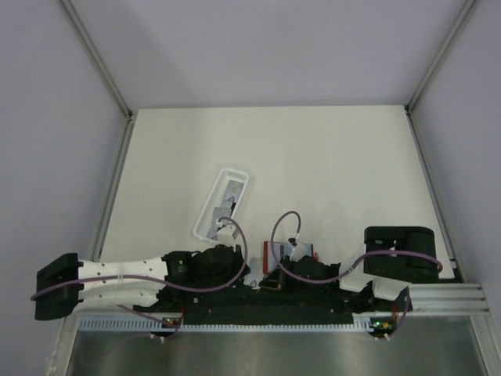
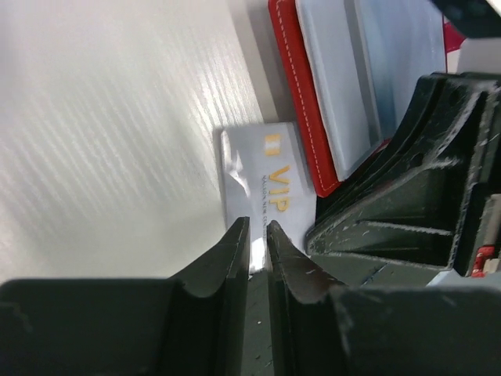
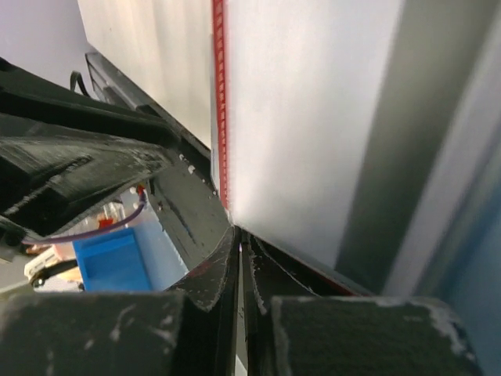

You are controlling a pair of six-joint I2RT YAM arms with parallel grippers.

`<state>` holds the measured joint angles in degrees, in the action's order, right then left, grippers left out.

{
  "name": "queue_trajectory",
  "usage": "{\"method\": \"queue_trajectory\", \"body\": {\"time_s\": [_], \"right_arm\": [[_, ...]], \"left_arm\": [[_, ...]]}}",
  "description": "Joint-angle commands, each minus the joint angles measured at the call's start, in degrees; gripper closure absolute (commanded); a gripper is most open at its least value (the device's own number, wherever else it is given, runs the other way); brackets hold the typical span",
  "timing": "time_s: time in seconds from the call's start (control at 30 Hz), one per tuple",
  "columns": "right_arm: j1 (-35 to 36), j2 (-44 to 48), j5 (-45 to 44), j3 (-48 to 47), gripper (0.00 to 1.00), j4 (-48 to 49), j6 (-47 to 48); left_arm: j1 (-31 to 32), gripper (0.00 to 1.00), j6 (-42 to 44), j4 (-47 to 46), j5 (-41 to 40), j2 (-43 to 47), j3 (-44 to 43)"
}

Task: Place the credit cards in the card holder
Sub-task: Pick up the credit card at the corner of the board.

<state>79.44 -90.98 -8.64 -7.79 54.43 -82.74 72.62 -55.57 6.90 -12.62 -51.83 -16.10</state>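
Note:
The card holder (image 2: 305, 117) is a red wallet lying open, with pale inner pockets, at the table's near edge (image 1: 272, 257). A grey credit card (image 2: 262, 176) with gold "VIP" lettering lies just left of it. My left gripper (image 2: 258, 229) is slightly open at this card's near end. My right gripper (image 3: 243, 239) is shut on the same card's near corner, beside the wallet, whose pale pocket with red stitched trim (image 3: 221, 102) fills that view. In the top view both grippers, left (image 1: 252, 279) and right (image 1: 274, 280), meet at the wallet. Another grey card (image 1: 232, 192) lies in the white tray.
A long white slotted plastic tray (image 1: 210, 215) lies slanted on the table behind the left wrist. The right gripper's black body (image 2: 415, 196) sits close beside the left fingers. Metal frame rails border the table on both sides.

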Motion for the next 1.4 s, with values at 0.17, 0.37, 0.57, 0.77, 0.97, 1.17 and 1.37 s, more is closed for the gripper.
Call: {"method": "queue_trajectory", "body": {"time_s": [0.17, 0.37, 0.57, 0.77, 0.97, 1.17, 1.37], "right_arm": [[0.63, -9.74, 7.76, -4.77, 1.00, 9.10, 0.39], [0.54, -7.73, 7.77, -6.00, 1.00, 6.75, 2.66], [-0.25, 7.62, 4.70, -12.32, 1.00, -17.38, 11.79], [-12.00, 20.47, 7.92, -11.81, 1.00, -31.32, 18.83], [-20.72, 30.06, 22.60, -12.95, 1.00, -33.35, 27.62], [-24.33, 38.94, 34.73, -12.07, 1.00, -28.34, 29.92], [-26.61, 44.83, 40.98, -11.02, 1.00, -22.37, 27.55]], "left_arm": [[0.24, 0.77, -0.59, 11.72, -7.59, 9.81, -3.94], [0.24, 0.76, -1.91, 17.44, -11.72, 14.21, -5.35], [0.24, 0.59, -0.77, 20.70, -17.25, 19.75, -8.42], [0.15, 0.42, 3.88, 20.44, -21.03, 19.76, -14.92], [-0.02, 0.34, 9.68, 14.40, -22.10, 19.40, -19.94], [-0.72, 0.30, 13.65, 5.68, -18.24, 23.62, -20.11], [-0.99, 0.36, 13.91, 4.72, -13.40, 21.78, -22.84]]}}
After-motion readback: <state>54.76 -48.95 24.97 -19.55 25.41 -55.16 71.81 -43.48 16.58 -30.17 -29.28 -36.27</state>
